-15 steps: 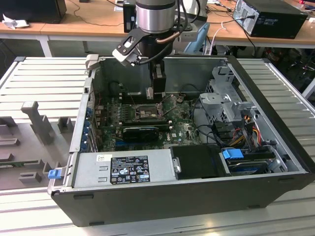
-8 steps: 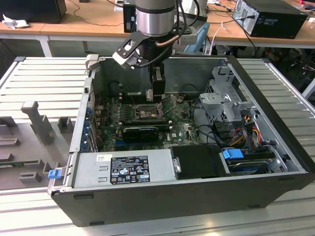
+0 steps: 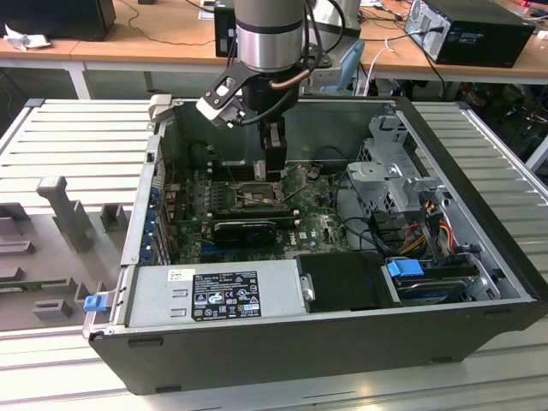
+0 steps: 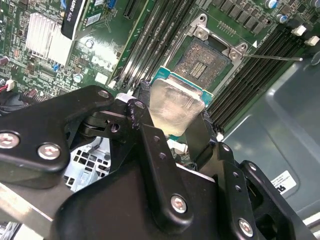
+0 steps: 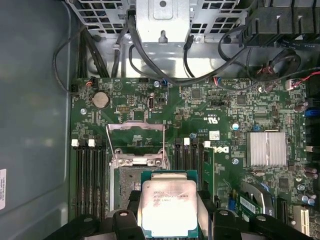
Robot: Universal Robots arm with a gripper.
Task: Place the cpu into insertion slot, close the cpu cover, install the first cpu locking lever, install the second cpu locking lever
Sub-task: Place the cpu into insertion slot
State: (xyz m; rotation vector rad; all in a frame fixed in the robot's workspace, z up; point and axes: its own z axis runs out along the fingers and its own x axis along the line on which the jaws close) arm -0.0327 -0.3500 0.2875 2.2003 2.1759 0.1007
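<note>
Gripper (image 5: pixel 170 216) clamped on the cpu (image 5: pixel 169 207) - black fingers (image 5: pixel 134 210) press on two opposite edges, silver top facing up, level. Same grip in the second wrist view: gripper (image 4: pixel 175 114), cpu (image 4: pixel 176 106).

Cpu is not seated - it's held over one edge of the insertion slot (image 5: pixel 126 186), and the slot's dark contact field (image 4: pixel 202 62) is exposed beside it. Cpu cover (image 5: pixel 136 161) is swung open on the far side of the slot, green board visible through its window. Black memory slots (image 5: pixel 90 172) flank the socket. Finned heatsink (image 5: pixel 266 148) is well apart.

Exterior view: gripper (image 3: pixel 272 158) upper centre of frame, inside the open case (image 3: pixel 257 360), just above the slot (image 3: pixel 255 199) on the motherboard (image 3: pixel 312 224).
</note>
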